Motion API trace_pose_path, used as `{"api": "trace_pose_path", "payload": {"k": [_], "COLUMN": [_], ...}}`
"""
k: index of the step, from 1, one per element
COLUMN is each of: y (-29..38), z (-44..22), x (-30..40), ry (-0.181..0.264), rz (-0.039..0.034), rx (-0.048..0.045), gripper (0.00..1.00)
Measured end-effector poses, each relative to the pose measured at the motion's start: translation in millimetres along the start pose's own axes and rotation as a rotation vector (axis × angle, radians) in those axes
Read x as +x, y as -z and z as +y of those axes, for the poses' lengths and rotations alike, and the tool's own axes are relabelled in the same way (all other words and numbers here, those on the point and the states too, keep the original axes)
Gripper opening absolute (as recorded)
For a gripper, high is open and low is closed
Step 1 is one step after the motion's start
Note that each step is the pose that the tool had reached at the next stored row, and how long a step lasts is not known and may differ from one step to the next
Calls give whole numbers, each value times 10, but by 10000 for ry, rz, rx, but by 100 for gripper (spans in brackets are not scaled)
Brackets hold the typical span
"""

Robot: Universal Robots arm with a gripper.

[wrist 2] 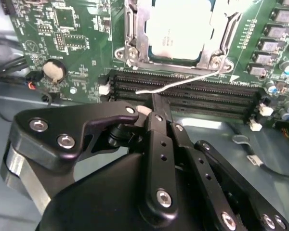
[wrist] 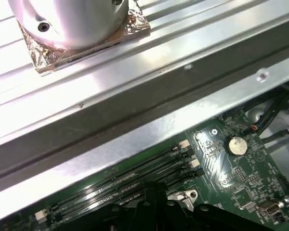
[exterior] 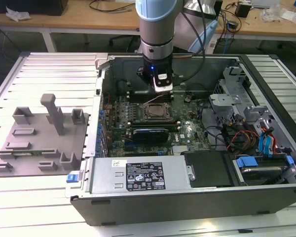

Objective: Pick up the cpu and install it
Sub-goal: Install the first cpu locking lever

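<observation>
- The pincer [wrist 2: 159,103] is seen closest in the second wrist view. Its black fingers are pressed together and nothing is pinched between them.
- Its tip is placed just beside the socket frame [wrist 2: 135,45], at the memory slots [wrist 2: 202,96] that run along one edge of the frame. Whether the slots are touched cannot be told.
- The cpu [wrist 2: 180,29] is seated inside the socket frame, its silvery-white top ringed by the metal bracket.
- A thin silvery lever wire [wrist 2: 183,83] is stretched from a corner of the socket frame across the memory slots.
- A coin cell [wrist 2: 54,70] is mounted on the green board, off to one side of the socket frame.
- In the exterior view the computer case [exterior: 187,207] is laid open on the ridged bench [exterior: 49,69]. A grey fixture [exterior: 39,138] is set outside the case, well to the exterior view's left of the socket frame.
- A silver box with a large black label [exterior: 143,175] is fitted between the socket frame and the case's near wall.
</observation>
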State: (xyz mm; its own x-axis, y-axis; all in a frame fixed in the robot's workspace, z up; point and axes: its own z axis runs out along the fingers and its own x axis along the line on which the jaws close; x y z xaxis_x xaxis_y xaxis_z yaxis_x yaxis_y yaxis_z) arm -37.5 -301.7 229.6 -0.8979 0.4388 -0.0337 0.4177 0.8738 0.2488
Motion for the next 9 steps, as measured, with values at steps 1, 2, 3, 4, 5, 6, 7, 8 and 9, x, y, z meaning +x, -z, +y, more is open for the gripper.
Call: {"api": "trace_pose_path", "payload": {"k": [1,2,3,4,5,6,7,8,9], "y": [10,13,12,6,0,-6,-10,-19,-23], "z": [3,4,2,1,-1,-3,-4,-6,-8], "x": [0,0,0,-1,-1,-1,-1,0,0], "ry": [0,-10,-85,-317,-479,-586,-648,-773,-835], "rz": [0,-3,-29,-91,-132,-159,-175,-207,-224], "rx": [-1,-1,16,29,34,37,39,44,47], "gripper": [11,11,11,11,11,11,11,11,11]}}
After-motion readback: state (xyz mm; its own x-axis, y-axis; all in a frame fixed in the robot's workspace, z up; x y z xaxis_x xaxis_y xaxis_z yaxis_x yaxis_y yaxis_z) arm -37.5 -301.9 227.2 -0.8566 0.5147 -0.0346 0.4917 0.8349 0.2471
